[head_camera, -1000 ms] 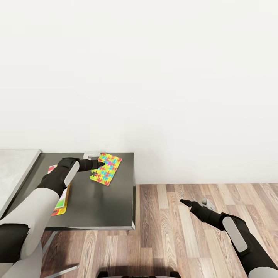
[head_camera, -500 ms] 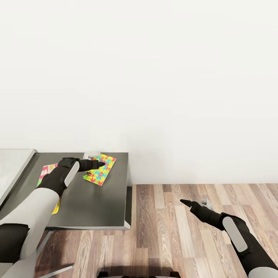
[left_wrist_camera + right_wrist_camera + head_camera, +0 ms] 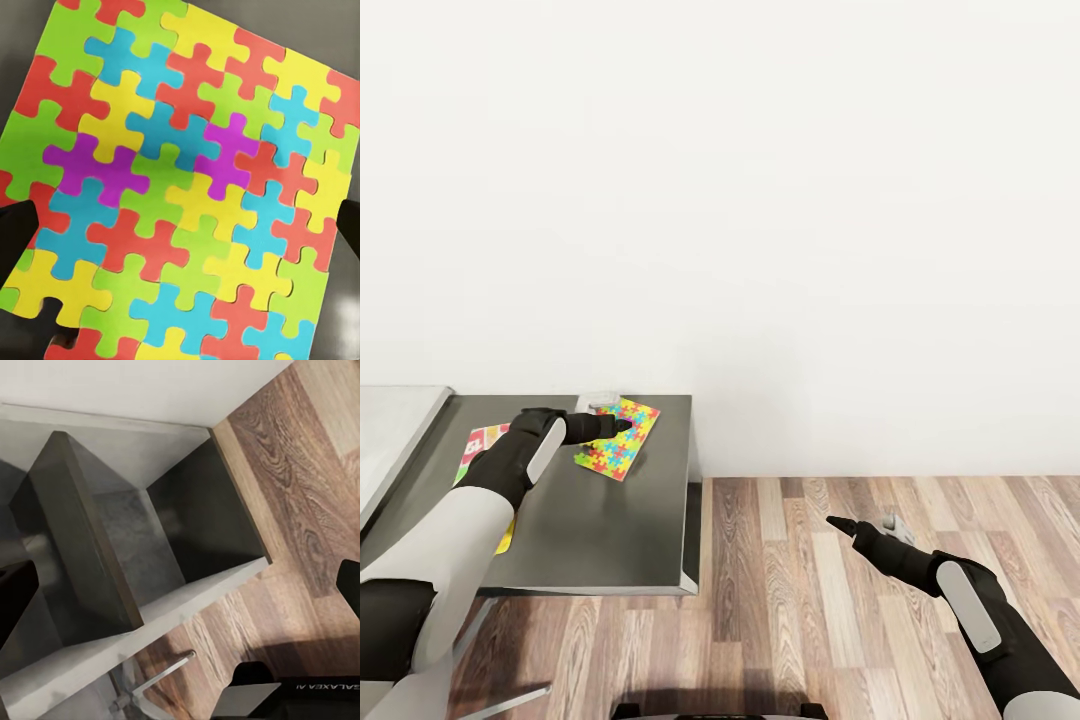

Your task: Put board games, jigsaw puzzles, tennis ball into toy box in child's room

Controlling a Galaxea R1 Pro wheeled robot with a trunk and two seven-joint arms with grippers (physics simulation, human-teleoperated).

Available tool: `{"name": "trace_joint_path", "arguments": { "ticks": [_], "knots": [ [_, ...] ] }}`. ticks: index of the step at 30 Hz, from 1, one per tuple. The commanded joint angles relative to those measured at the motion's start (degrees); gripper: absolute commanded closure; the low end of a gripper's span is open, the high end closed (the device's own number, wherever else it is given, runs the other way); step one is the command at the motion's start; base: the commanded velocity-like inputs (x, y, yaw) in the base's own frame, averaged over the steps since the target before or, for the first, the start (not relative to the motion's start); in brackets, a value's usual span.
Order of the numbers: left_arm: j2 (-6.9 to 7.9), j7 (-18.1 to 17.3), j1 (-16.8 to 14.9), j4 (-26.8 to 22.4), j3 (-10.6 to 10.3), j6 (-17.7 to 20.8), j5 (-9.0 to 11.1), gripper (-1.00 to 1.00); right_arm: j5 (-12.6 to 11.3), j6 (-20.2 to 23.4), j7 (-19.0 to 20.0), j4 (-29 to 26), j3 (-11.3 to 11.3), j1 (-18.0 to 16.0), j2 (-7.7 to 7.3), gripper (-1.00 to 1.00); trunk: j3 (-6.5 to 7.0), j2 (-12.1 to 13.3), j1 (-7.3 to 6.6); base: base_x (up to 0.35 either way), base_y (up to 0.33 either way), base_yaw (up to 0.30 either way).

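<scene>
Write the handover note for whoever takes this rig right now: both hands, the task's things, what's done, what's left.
Left hand: open over the bright jigsaw puzzle, fingers straddling its lid in the left wrist view, not gripping.
Right hand: open, holding nothing, out over the wood floor.
On the dark end of the table: that puzzle and a second flat colourful box, partly under the left arm.
Done: nothing evident.
Left: grip the puzzle, carry it to the toy box, then the remaining toys.

Dark table (image 3: 610, 530) bare toward its front right; jigsaw puzzle (image 3: 618, 437) by the wall, another flat box (image 3: 482, 445) along the left side.
</scene>
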Motion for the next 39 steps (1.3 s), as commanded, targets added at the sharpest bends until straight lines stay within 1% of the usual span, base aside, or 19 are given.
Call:
{"name": "trace_joint_path", "arguments": {
  "ticks": [1,17,22,26,29,36,39],
  "knots": [
    [0.06,0.0,0.0,-0.1,-0.2,0.2,0.2,-1.00,0.0,0.4,0.2,0.0,-0.1,0.0,0.02,-1.00,-0.08,-0.1,0.03,0.000,0.000,0.000],
    [0.58,0.2,0.0,-0.1,0.2,0.4,0.1,-1.00,0.2,0.4,0.1,0.0,-0.1,0.0,0.13,-1.00,-0.08,-0.1,0.03,0.000,0.000,0.000],
    [1.03,0.2,0.0,-0.2,0.2,0.4,0.1,-1.00,0.2,0.4,0.1,0.0,-0.1,0.0,0.07,-1.00,-0.08,-0.1,0.03,0.000,0.000,0.000],
    [1.96,0.2,0.0,-0.3,0.3,0.4,0.1,-1.00,0.1,0.4,0.2,0.0,-0.1,0.0,0.03,-1.00,-0.08,-0.1,0.03,0.000,0.000,0.000],
    [2.26,0.3,0.0,-0.4,0.3,0.4,0.1,-1.00,0.1,0.4,0.2,0.0,-0.1,0.0,0.02,-1.00,-0.08,-0.1,0.03,0.000,0.000,0.000],
    [2.48,0.3,0.0,-0.4,0.3,0.3,0.1,-1.00,0.1,0.4,0.2,0.0,-0.1,0.0,0.02,-1.00,-0.08,-0.1,0.03,0.000,0.000,0.000],
    [2.51,0.5,0.0,-0.4,0.3,-0.4,0.1,-1.00,0.1,0.4,0.2,0.0,-0.1,0.0,0.02,-1.00,-0.08,-0.1,0.03,0.000,0.000,0.000]
  ]
}}
